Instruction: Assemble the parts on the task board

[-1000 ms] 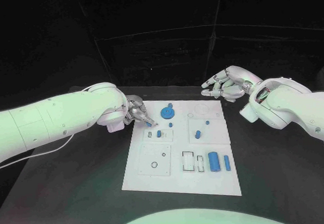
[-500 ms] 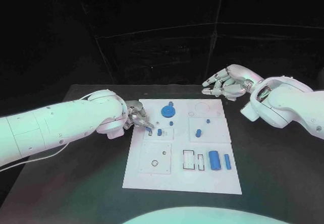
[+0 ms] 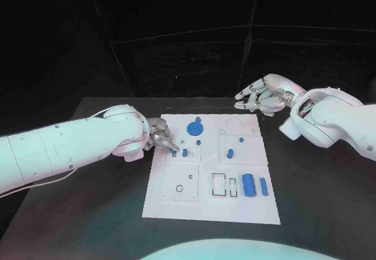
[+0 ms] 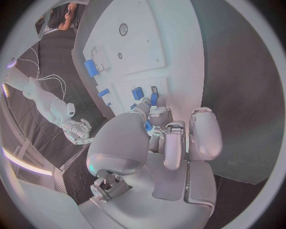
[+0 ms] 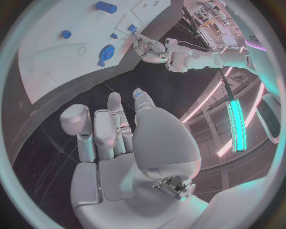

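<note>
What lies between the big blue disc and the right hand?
In the head view, only bare task board with an empty round outline lies between the disc and the right hand, then black table.

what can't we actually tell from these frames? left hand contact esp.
- Head view: whether the left hand touches the task board; fingertips too small, arm covers the palm.
- Left wrist view: a small blue part sits between the fingers; they hide whether it is seated.
- Head view: small parts near the left hand; shape too small to tell.
- Right hand: held off the board's far corner, holding nothing.
</note>
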Available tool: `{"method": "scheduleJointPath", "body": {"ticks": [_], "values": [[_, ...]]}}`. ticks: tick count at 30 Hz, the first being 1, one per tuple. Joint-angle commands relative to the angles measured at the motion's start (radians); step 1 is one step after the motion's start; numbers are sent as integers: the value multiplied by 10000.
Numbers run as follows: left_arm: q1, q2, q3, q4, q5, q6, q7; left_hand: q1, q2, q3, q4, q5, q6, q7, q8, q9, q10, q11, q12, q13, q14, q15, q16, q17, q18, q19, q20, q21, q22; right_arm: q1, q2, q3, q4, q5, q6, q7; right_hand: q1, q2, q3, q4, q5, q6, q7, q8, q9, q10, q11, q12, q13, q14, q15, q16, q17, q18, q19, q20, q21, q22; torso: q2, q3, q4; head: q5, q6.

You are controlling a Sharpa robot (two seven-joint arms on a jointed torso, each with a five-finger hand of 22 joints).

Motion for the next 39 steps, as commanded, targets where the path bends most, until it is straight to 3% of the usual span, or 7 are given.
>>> {"method": "scheduleJointPath", "body": {"ticks": [1, 32, 39], "values": [[-25, -3, -21, 51, -214, 325, -38, 90, 24, 808, -721, 37, 37, -123, 43, 416, 94, 2, 42, 1, 1056, -43, 33, 2634, -165, 54, -8, 56, 9, 14, 8, 6, 0, 27, 57, 44, -26, 68, -47, 19, 5, -41, -2, 5, 4, -73, 23, -47, -9, 38, 38, -43, -11, 132, -67, 11, -24, -9, -5, 1, 4, -25, -6], [-50, 78, -49, 88, -219, 788, -114, -2, -45, 988, -782, 36, 44, -127, 59, 431, 106, -2, 24, -15, 1056, -46, 33, 2634, -165, 51, -13, 54, 14, 11, 25, 4, -24, 28, 49, 62, -40, 69, -57, 30, -3, -43, -2, 7, 4, -71, 24, -46, -13, 40, 39, -47, -11, 132, -64, 12, -26, -8, 1, 1, -4, -1, -27], [-50, 179, -50, -24, -153, 716, -121, -295, -120, 1276, -773, 36, 67, -121, 92, 459, 129, 2, 3, -33, 1056, -44, 33, 2634, -162, 39, -15, 38, 9, 11, 33, 4, -24, 28, 48, 61, -40, 69, -57, 30, -3, -43, -2, 7, 4, -71, 24, -46, -13, 40, 39, -47, -11, 132, -64, 12, -26, -8, 0, 5, -4, -23, -36]]}}
